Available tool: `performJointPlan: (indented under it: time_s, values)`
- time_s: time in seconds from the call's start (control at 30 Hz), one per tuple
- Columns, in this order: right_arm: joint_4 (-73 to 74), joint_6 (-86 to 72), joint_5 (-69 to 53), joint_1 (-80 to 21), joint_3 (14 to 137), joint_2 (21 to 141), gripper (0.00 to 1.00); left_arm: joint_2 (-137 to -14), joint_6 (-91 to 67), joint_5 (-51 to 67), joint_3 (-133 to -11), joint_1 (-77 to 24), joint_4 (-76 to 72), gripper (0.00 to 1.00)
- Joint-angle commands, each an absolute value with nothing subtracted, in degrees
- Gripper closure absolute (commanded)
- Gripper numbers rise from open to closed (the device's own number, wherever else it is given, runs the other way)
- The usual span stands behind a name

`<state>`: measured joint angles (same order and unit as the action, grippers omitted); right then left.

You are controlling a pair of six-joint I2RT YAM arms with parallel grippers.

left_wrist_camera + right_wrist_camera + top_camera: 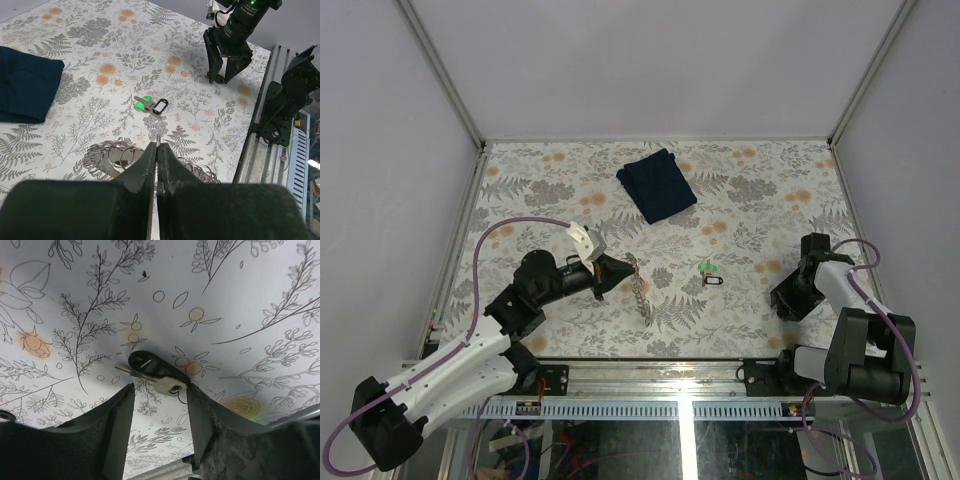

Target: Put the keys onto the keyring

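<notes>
My left gripper (613, 272) is shut on the keyring (640, 288), a single thin ring held well above a separate heap of rings on the table. In the left wrist view a sliver of ring pokes out between the closed fingertips (158, 144), and ring loops (112, 155) lie on both sides. A green-headed key (144, 104) and a black-headed key (159, 106) lie together mid-table. My right gripper (160, 390) stands open and low over another black-headed key (152, 369). That key lies just past the tips, its pale end against the right fingertip (194, 390).
A dark blue folded cloth (657, 184) lies at the back centre. The floral table is walled by white panels, with a metal rail (650, 372) along the near edge. The right gripper (223, 74) shows at the far right of the left wrist view.
</notes>
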<state>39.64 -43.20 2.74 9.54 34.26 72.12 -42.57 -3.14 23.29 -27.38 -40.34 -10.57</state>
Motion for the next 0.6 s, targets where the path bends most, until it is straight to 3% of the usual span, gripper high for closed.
performJointPlan:
  time_s: [0.0, 0.07, 0.17, 0.4, 0.57]
  values:
    - [38.08, -42.8, -4.12, 9.73, 32.14, 70.83, 0.53, -41.87, -2.28, 22.94, -28.04, -39.75, -13.73, 1.0]
    - [36.91, -42.64, -4.94, 9.75, 31.55, 71.11, 0.62, -42.21, -2.36, 23.27, -28.18, -39.71, -13.83, 1.0]
    - [35.72, -42.63, -5.85, 9.76, 30.93, 71.93, 0.66, -42.91, -2.38, 23.86, -28.62, -39.74, -13.81, 1.0]
    - [33.62, -41.42, -7.38, 9.71, 30.5, 71.63, 0.98, -43.99, -2.07, 24.14, -29.5, -39.73, -13.69, 1.0]
    - [31.86, -41.64, -11.11, 7.3, 31.25, 72.01, 1.0, -44.8, -1.55, 24.39, -30.56, -39.68, -12.94, 1.0]
